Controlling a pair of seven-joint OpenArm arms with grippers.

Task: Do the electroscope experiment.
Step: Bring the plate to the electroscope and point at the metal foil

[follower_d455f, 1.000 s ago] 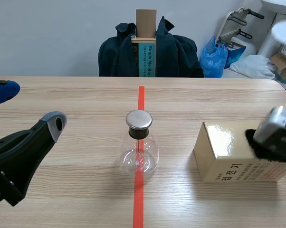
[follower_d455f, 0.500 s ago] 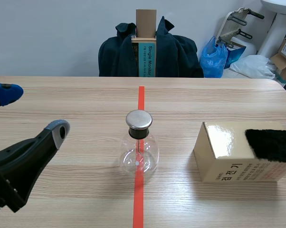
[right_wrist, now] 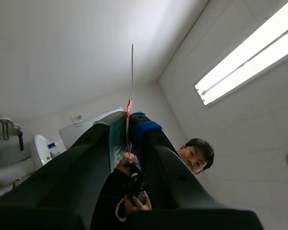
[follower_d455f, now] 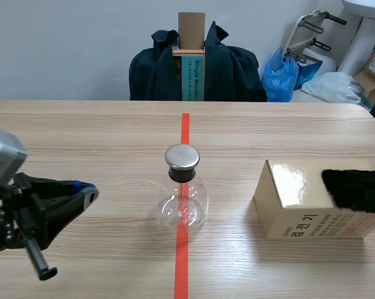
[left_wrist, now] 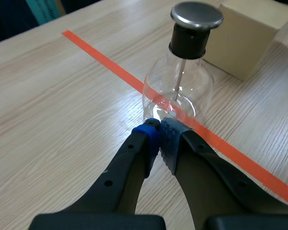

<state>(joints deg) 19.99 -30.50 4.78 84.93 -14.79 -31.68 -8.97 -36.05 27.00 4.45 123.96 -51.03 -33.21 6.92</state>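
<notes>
Glass electroscope [follower_d455f: 182, 196], waiting in the middle
The electroscope stood on the red line [follower_d455f: 185, 131]; my left gripper [left_wrist: 158, 134] sat at its 9 o'clock, fingers [left_wrist: 146, 139] pressed together on nothing; my right gripper [right_wrist: 128, 125] pointed up, clamped on a flat white round paddle; a box [follower_d455f: 299, 205] with black fur [follower_d455f: 356, 190] on top lay at 3 o'clock; I thought the glass was light, slippery and easy to break, so the black neck [follower_d455f: 181, 175] under its metal cap [follower_d455f: 182, 157] looked the safest hold.

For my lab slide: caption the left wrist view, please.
Left tool, shut, points at the glass flask standing on the orange tape line.
</notes>
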